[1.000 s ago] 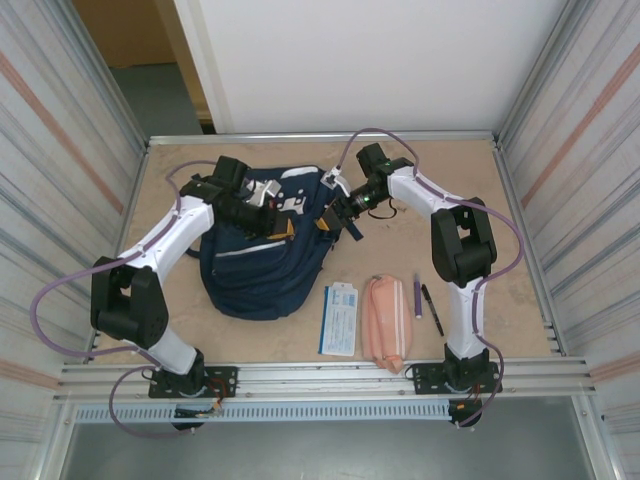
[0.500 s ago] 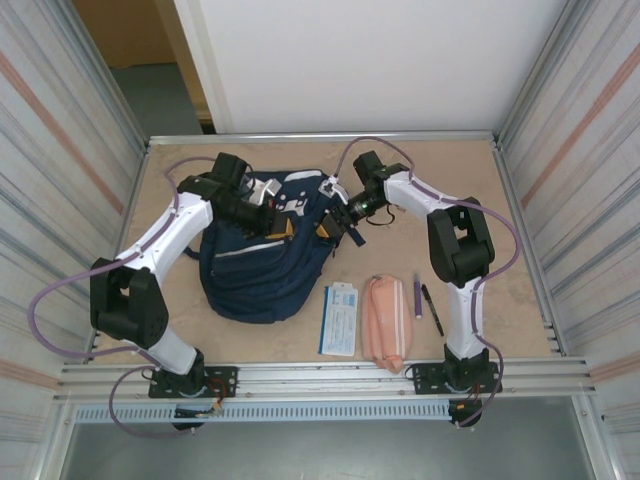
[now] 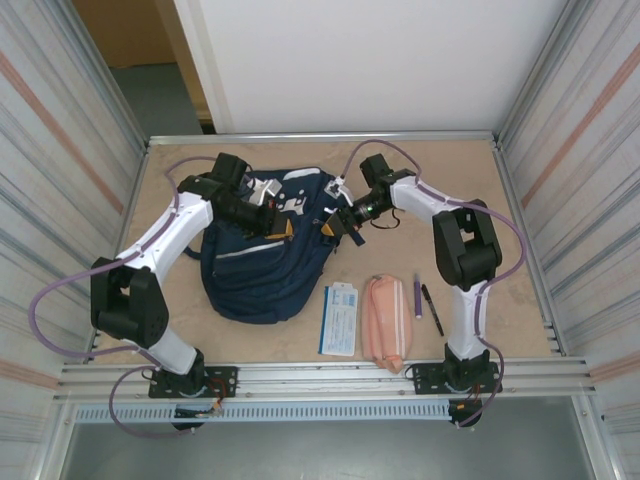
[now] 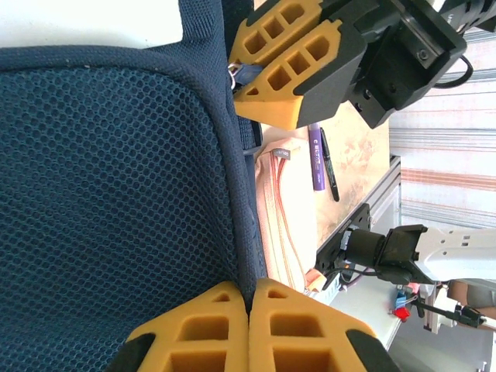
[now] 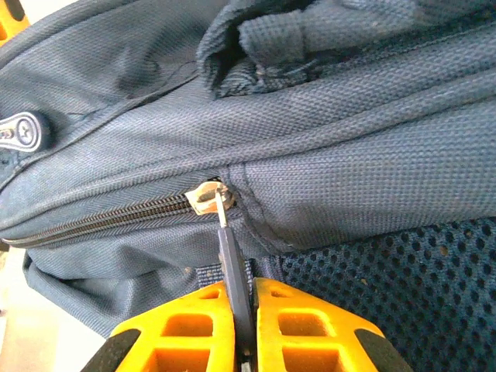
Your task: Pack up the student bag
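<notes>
**A:** What does everything rest on?

**B:** A tan, mottled, board-like surface [image 3: 470, 170], with an aluminium rail [image 3: 320, 375] along its near edge. Striped fabric curtains hang on the left and right. A plain white wall [image 3: 360, 60] closes the far side.

**A:** Where is the student bag?

**B:** The student bag [image 3: 255, 270] lies slumped left of centre, between the two arms. It is navy woven cloth with a thin pale stripe across it. In the left wrist view, its mesh panel [image 4: 101, 194] is a honeycomb weave edged by smooth rolled piping [image 4: 232, 194].

**A:** And the tools?

**B:** The left tool [image 4: 248, 310] has its orange, hollow-celled pads [image 4: 194, 325] pressed together on that piping, at the far part of the bag. The right tool [image 5: 242, 310] pinches the flat, dark zipper pull [image 5: 232, 263]. The pull hangs from a pale slider [image 5: 208, 195], and zipper teeth [image 5: 108, 217] run off to the left of it.

**A:** What else is on the surface?

**B:** Near and right of the bag lies a thin blue-and-white booklet [image 3: 340, 318]. Just beside it is a soft pink pouch [image 3: 384, 318], a rounded oblong. To its right are a slim purple pen [image 3: 418, 298] and a black pen [image 3: 432, 310].
</notes>
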{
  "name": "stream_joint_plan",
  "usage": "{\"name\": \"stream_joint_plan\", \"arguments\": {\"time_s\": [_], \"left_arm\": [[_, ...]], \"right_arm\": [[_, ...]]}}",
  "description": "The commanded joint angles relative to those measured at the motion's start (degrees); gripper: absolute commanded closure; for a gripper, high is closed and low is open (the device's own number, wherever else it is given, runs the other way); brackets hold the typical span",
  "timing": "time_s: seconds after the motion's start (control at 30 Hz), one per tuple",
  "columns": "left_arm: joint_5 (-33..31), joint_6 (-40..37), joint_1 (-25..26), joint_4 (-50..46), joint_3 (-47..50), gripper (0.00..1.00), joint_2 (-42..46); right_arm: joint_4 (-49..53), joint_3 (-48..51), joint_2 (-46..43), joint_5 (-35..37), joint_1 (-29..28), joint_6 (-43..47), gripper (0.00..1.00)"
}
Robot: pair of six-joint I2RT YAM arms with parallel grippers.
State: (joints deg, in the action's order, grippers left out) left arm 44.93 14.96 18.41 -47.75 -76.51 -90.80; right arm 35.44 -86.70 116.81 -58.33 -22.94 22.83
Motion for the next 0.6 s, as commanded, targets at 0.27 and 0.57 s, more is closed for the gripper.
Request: {"name": "stream_joint_plan", "arguments": {"time_s": [0.27,0.57], "left_arm": [[5.3,-1.7,0.0,0.9,-2.0,1.0,1.3],[5.4,-1.0,0.0,1.7,-0.6,1.0,2.6]], "right_arm": [[-5.0,1.4,-4.2,2.8,0.4,-2.7,0.77],[-3.9,-0.9,-2.7,-0.3,0.3,-3.0,0.89]]}}
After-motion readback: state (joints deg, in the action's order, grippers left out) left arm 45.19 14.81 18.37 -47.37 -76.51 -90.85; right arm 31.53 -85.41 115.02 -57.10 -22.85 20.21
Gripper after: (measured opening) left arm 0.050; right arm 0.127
